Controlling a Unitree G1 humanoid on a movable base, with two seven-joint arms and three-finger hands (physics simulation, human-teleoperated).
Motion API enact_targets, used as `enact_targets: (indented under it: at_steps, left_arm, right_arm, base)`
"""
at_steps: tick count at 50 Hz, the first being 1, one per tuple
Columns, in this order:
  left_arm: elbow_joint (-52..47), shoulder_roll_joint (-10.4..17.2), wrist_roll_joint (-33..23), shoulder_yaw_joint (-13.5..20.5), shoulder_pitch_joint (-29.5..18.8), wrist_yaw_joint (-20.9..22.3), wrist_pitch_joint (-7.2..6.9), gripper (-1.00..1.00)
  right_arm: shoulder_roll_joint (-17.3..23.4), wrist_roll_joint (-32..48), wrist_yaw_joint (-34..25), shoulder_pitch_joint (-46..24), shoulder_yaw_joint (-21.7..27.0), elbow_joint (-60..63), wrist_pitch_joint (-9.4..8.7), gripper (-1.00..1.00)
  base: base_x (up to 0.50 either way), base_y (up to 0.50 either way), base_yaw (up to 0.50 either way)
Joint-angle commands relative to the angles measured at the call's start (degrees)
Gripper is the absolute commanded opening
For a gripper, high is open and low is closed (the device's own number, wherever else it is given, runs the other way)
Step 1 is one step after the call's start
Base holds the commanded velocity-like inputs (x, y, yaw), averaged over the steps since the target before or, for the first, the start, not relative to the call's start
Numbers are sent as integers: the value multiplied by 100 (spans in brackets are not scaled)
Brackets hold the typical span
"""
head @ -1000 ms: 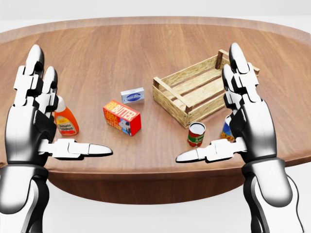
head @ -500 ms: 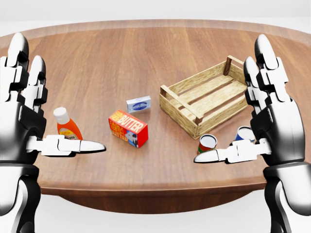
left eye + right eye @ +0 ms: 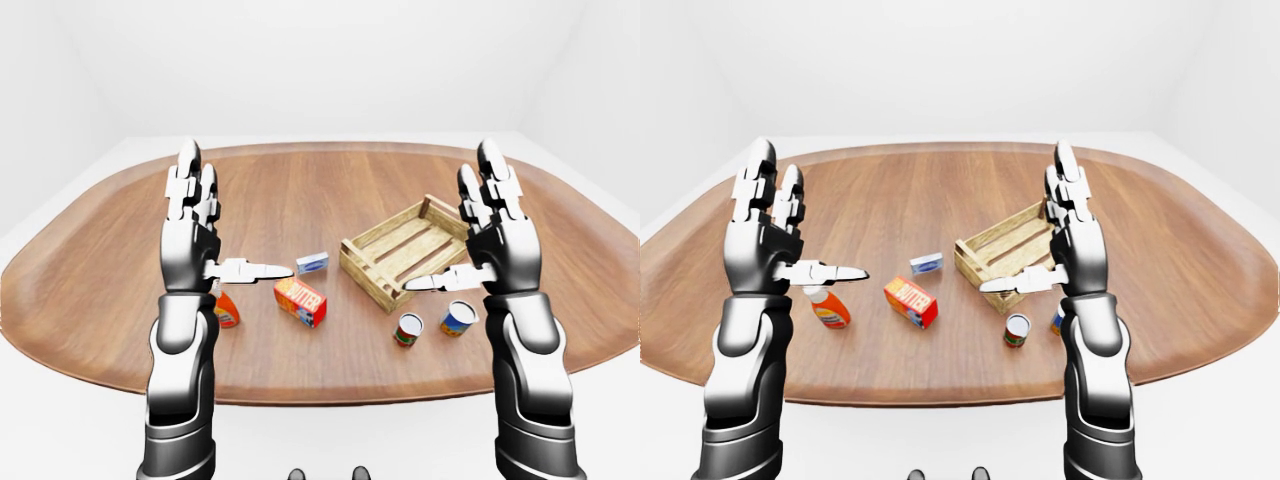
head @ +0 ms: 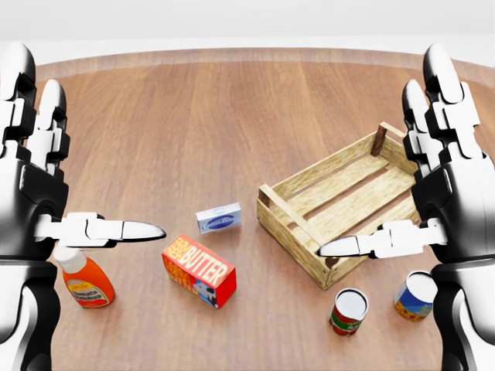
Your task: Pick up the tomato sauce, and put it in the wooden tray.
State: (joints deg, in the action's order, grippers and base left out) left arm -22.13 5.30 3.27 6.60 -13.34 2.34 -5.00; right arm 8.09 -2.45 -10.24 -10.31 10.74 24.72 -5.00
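While both hands hover spread and empty, the tomato sauce can (image 4: 349, 311) stands just below the right hand (image 4: 452, 189), whose thumb overlaps the wooden tray (image 4: 340, 212); the left hand (image 4: 31, 185) is well apart.

Red carton (image 4: 199, 271): "BUTTER" in white capitals along its top face. Small blue-and-white box (image 4: 218, 218), orange bottle (image 4: 85, 282), two cans: label print too small to read.
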Motion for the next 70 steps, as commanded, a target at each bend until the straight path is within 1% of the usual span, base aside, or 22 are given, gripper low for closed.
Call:
enact_targets:
  at_steps: [1,15,20,32,38,53,58,64,70]
  left_arm:
    - [-59,3,43,11,7,-3,0,100]
    - [-48,5,39,-4,19,9,0,100]
    - [-79,4,41,1,19,9,0,100]
    - [-36,-8,34,-18,7,11,0,100]
    - [-55,-10,33,-23,15,10,0,100]
    - [-116,3,62,12,9,6,0,100]
    - [-140,17,83,27,-5,0,0,100]
    - [-138,29,99,45,-7,-3,0,100]
    - [-190,45,124,76,0,-2,0,100]
  right_arm:
    - [15,-44,5,-12,40,40,0,100]
    - [33,-66,32,-28,53,51,0,100]
    - [45,-90,35,-49,63,66,0,100]
    - [54,-192,-19,-19,68,133,0,100]
    - [30,-180,-19,-21,81,119,0,100]
    - [22,-25,-85,41,-14,81,0,100]
    - [-23,-22,-212,128,-19,282,0,100]
    - [-10,117,-170,117,-60,273,0,100]
    - [-38,185,-197,155,-103,245,0,100]
  base:
    - [50,0,0]
    - [50,0,0]
    - [31,0,0]
    - [2,0,0]
    - [0,-48,0]
    - [0,-1,0]
    - [0,0,0]
    - [43,0,0]
    - [0,0,0]
